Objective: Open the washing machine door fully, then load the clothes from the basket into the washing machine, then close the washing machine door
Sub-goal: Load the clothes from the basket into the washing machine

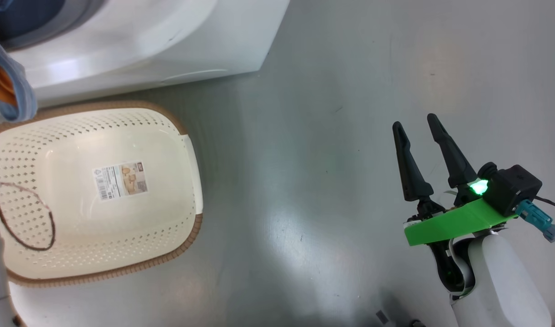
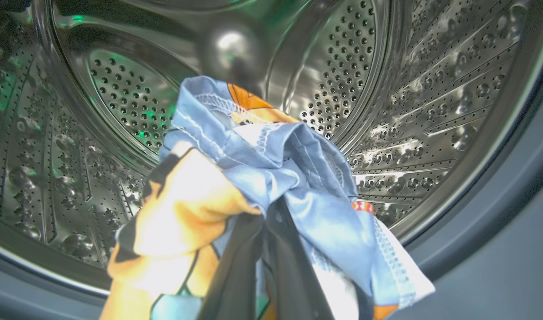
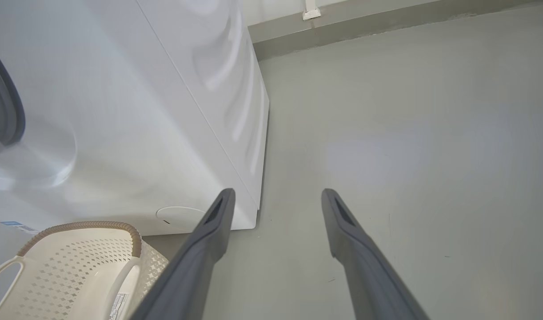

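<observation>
Release early and the trailing hem could drape over the grey ring. Your left gripper is clamped on the clothes: light blue, orange print, bunched at the washing machine drum mouth. The basket looks empty; your right gripper, jaws apart, over floor.

No wording is legible anywhere. A white sticker with a barcode and a tan picture lies on the floor of the basket, well to the left of the right tool; its print is too small to read. A blue label low on the washing machine, far left of that tool, is blurred.
</observation>
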You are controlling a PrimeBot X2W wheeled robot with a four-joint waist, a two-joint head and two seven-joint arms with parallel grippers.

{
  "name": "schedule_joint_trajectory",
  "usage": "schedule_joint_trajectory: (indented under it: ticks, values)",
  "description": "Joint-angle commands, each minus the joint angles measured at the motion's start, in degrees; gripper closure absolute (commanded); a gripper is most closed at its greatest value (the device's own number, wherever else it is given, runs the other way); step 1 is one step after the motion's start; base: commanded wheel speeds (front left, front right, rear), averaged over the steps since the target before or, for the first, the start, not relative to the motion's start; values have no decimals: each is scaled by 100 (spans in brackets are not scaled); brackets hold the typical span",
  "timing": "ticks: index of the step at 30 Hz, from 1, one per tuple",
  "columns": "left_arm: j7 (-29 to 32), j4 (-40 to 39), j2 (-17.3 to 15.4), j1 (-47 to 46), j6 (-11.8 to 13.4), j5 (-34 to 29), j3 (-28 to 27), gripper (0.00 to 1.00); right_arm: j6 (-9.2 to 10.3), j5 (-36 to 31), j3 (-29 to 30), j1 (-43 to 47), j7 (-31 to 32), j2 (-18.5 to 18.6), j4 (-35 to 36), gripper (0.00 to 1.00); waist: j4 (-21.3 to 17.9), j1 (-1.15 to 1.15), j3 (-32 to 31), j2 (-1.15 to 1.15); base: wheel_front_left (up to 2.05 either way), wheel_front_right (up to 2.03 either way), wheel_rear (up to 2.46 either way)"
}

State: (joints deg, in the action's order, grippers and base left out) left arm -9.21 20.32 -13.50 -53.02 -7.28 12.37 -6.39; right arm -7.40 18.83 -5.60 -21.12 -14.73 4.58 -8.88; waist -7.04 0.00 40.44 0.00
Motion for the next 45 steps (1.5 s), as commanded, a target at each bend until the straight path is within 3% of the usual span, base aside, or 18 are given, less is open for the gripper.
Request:
schedule_joint_trajectory:
  ticks: [1,16,30,45]
  values:
    - [-35,-82,-270,-57,26,3,-103,100,-9,138,-144,176,-27,-40,106,0,-13,0,26,0,0,0,0]
    - [-96,943,-274,-1183,94,-12,145,100,-9,167,-76,167,-27,-27,153,0,-31,0,352,0,0,0,0]
    - [210,1085,-882,-2018,-2,460,218,100,-9,260,-64,63,-27,-91,180,0,-146,0,840,0,0,0,0]
    - [532,1163,-1327,-2771,-19,892,568,100,-9,282,-140,-42,-27,-117,169,0,-232,0,1022,0,0,0,0]
